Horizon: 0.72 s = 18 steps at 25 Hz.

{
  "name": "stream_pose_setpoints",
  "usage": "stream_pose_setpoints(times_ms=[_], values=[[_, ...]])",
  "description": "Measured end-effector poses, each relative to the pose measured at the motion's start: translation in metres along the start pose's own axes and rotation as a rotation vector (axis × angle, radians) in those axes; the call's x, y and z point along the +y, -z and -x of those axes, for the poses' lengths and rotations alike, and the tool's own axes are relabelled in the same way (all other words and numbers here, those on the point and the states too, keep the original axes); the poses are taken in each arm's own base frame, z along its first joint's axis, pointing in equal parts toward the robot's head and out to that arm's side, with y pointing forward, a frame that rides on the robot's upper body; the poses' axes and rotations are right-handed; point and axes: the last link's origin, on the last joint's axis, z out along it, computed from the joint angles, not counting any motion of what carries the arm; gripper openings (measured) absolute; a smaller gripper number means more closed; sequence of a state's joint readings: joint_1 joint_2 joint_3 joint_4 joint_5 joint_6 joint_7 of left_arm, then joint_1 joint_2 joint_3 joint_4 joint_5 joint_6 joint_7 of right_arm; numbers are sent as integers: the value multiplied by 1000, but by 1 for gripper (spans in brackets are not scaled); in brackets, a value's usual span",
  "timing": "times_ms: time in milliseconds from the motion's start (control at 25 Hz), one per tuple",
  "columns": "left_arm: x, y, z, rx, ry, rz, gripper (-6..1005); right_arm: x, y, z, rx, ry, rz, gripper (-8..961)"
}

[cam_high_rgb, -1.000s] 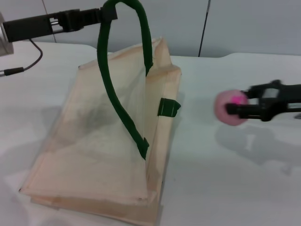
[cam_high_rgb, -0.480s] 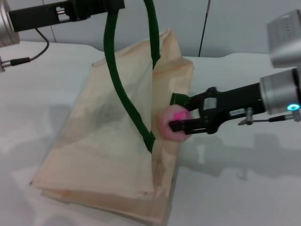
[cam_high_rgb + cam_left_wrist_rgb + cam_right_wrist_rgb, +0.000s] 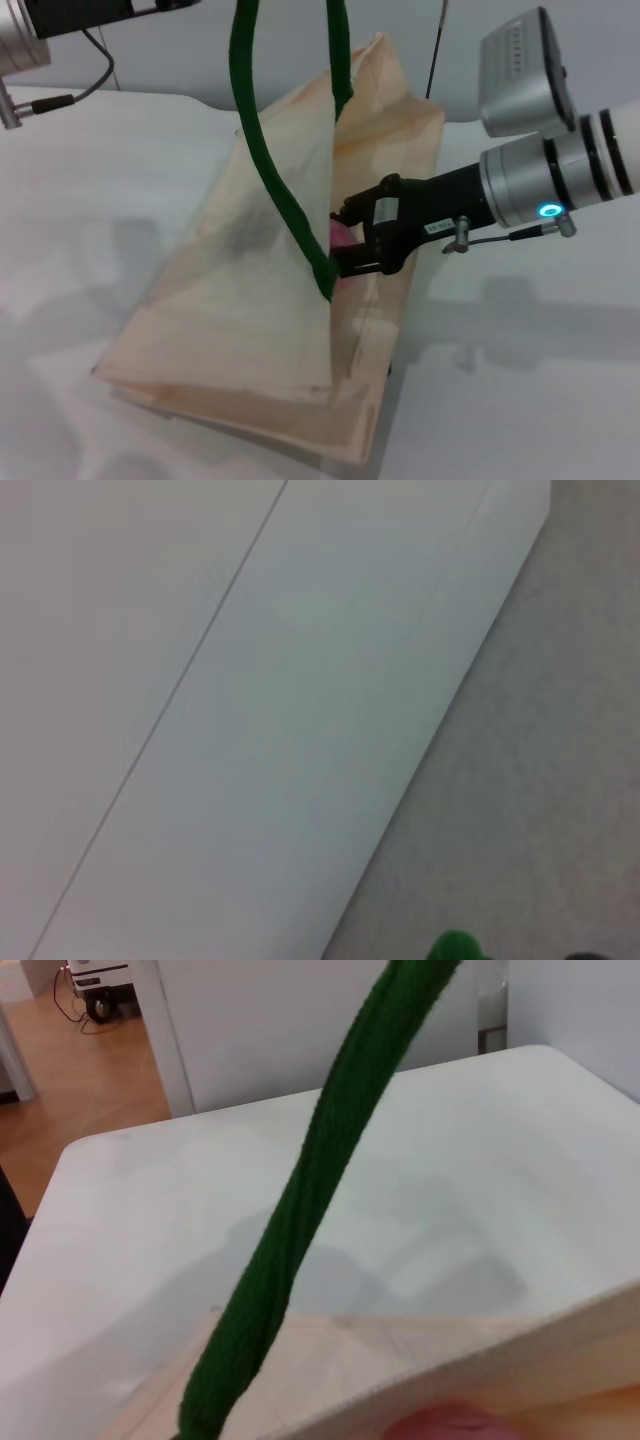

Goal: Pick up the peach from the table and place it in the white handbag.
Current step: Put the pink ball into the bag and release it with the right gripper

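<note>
peach pinched in right hand at white handbag mouth; left hand's grip unclear

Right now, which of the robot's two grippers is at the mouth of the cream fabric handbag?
The right gripper: its black fingers grip the small pink peach at the mouth of the cream fabric handbag. The left arm is raised, far left.

Readable text: none in any view.
Right gripper: a small white label with dark print sits on its black body, too small to read.
Right arm: a glowing blue ring light, no letters or numbers.
Handbag: plain fabric, no print or brand visible.
</note>
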<state>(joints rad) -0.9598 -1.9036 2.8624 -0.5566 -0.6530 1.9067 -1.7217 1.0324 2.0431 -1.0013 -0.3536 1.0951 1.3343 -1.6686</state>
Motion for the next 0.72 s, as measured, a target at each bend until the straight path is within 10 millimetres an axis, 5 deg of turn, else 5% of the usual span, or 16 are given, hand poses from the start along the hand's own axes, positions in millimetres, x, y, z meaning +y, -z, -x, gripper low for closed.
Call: stream_pose_setpoints(times_ms=[480, 720], values=[[-1, 4, -1, 27, -3, -12, 120, 12, -15, 13, -17, 61, 66, 475], [-2, 7, 1, 29, -2, -21, 119, 12, -13, 13, -16, 57, 70, 583]])
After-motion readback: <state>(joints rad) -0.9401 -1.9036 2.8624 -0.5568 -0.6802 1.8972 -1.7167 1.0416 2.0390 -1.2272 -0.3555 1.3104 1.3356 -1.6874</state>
